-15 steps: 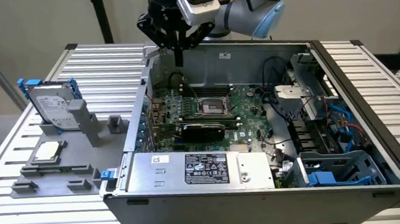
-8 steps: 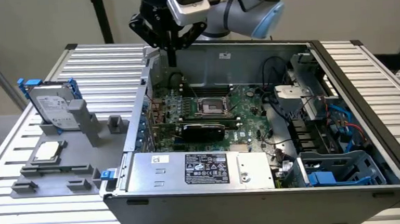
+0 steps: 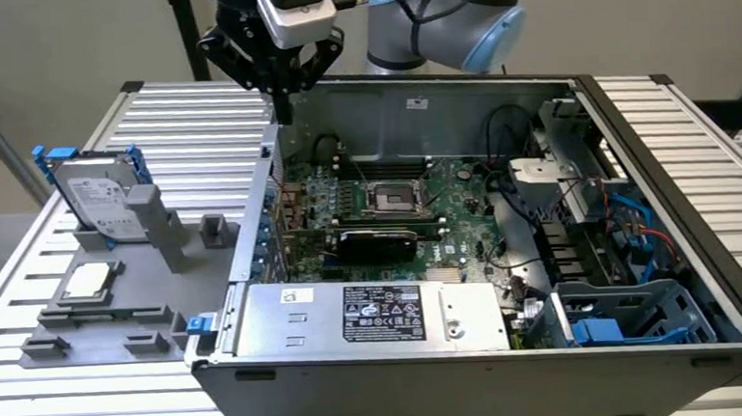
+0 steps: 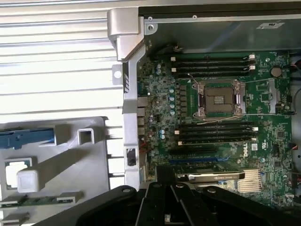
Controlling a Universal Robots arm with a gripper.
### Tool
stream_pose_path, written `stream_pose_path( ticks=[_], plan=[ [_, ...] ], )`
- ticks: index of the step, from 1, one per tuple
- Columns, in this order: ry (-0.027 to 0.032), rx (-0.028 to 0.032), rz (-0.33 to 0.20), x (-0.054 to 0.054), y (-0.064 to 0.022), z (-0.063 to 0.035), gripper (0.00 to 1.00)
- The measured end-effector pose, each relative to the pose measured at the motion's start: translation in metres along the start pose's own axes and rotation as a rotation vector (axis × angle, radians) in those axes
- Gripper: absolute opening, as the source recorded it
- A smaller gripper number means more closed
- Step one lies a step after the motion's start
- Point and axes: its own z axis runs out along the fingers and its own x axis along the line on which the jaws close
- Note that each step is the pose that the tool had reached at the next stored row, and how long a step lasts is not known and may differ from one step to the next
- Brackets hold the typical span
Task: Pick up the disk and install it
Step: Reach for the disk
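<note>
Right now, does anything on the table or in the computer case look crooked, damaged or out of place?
Nothing looks spilled or damaged. The disk stands on edge in the grey holder, leaning slightly. The processor socket on the motherboard is empty. The gripper is shut, holding nothing.

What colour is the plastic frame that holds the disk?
Bright blue; the frame around the disk shows best in the exterior view.

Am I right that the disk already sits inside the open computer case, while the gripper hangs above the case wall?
Not quite: the exterior view shows the disk standing in the grey holder outside the case; the gripper does hang above its wall.
</note>
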Motion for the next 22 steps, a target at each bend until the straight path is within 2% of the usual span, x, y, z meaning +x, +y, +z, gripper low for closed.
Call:
stream_pose_path(
  ticks=[8,22],
  plan=[
    [0.0,0.0,0.0,0.037,0.0022,-0.0002,0.11],
    [0.0002,0.0,0.0,0.101,0.012,0.0003,0.11]
  ],
)
